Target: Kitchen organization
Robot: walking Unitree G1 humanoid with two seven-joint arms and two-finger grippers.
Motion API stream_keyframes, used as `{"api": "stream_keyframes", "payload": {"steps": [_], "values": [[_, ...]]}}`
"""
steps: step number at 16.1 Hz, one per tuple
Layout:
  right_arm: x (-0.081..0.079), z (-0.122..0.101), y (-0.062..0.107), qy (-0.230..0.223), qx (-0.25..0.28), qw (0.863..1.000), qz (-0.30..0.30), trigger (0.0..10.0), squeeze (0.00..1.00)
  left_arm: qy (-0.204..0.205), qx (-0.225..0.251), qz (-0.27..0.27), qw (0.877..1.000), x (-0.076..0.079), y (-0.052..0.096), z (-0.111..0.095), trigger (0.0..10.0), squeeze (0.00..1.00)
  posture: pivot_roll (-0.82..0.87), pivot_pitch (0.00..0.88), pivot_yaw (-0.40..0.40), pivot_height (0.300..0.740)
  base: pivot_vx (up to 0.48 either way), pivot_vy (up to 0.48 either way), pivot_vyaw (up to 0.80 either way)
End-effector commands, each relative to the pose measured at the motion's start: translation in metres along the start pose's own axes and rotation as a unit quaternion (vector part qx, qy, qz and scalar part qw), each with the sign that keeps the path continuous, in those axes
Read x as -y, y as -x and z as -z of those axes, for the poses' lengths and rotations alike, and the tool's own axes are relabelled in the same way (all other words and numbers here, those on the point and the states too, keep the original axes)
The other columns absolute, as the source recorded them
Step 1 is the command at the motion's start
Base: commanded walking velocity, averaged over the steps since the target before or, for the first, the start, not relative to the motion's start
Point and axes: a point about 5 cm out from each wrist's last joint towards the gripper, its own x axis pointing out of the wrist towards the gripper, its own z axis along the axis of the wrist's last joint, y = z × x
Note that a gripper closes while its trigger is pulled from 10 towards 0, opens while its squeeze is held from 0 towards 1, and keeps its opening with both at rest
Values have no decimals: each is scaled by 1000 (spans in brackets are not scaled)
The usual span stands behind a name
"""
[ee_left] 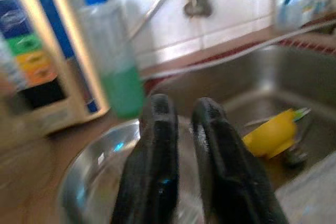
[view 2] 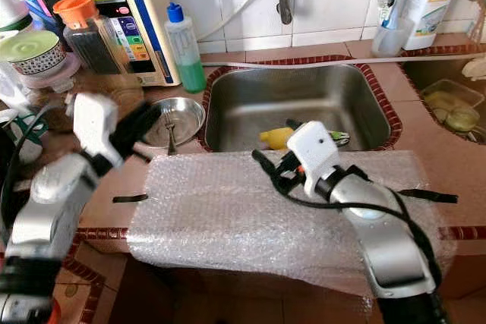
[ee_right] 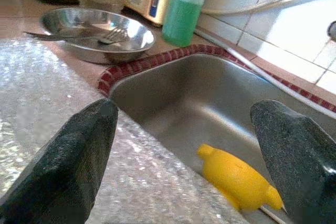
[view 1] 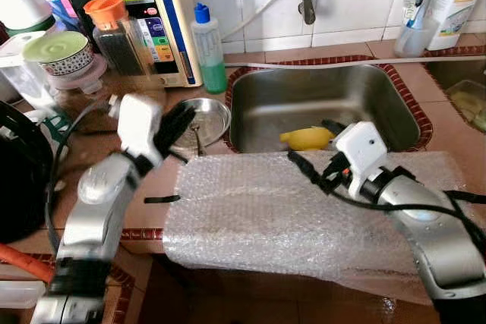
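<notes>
Nearest us, a sheet of bubble wrap (view 1: 304, 221) covers the front of the table (view 1: 448, 123) and overhangs its front edge. We judge this the main hazard: an arm dragging across the loose sheet could pull it off, or crumple it towards the sink (view 1: 319, 104).

Right tool (view 1: 313, 149) hovers above the far edge of the wrap, at the near lip of the sink. Its fingers (ee_right: 68, 166) stand wide apart and hold nothing. In the right wrist view the yellow object (ee_right: 236, 179), which we cannot identify firmly, lies in the basin between and beyond them. It looks smooth and rounded; we expect a shallow reach could let it slip out, or knock it along the steel floor.

Left tool (view 1: 176, 128) hangs over the steel bowl (view 1: 205, 123) just left of the sink, with a fork (ee_right: 79, 35) in it. Its fingers (ee_left: 155, 171) are nearly together, nothing between. A descent here could tip the bowl.

Farther back, a green soap bottle (view 1: 209, 51) stands by the wall.
</notes>
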Motion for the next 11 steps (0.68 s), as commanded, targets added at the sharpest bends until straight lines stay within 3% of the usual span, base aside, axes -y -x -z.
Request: {"api": "stream_keyframes", "payload": {"steps": [1, 3, 6, 7, 11], "values": [[-5, -2, -2, 4, 8, 1000, -10, 10000, 0, -31, 10, -13, 999, -7, 5, -3, 10000, 1000, -307, 93, 187, 740, 0, 0, 0], [-12, 2, -1, 1, -4, 999, -38, 10000, 0, -58, 3, -14, 998, -10, 14, 7, 10000, 1000, -308, 93, 187, 740, 0, 0, 0], [-24, 7, 2, -23, -13, 997, -70, 10000, 0, -57, 0, -8, 998, -7, 19, 12, 10000, 1000, -307, 96, 185, 740, 0, 0, 0], [-34, 10, 5, -41, -19, 994, -99, 10000, 0, -63, -6, -2, 998, -5, 21, 18, 10000, 1000, -309, 99, 185, 740, 0, 0, 0], [-52, 17, 10, -43, -39, 988, -140, 10000, 0, -84, -13, 23, 996, 5, 26, 28, 10000, 1000, -308, 109, 187, 740, 0, 0, 0]]}}
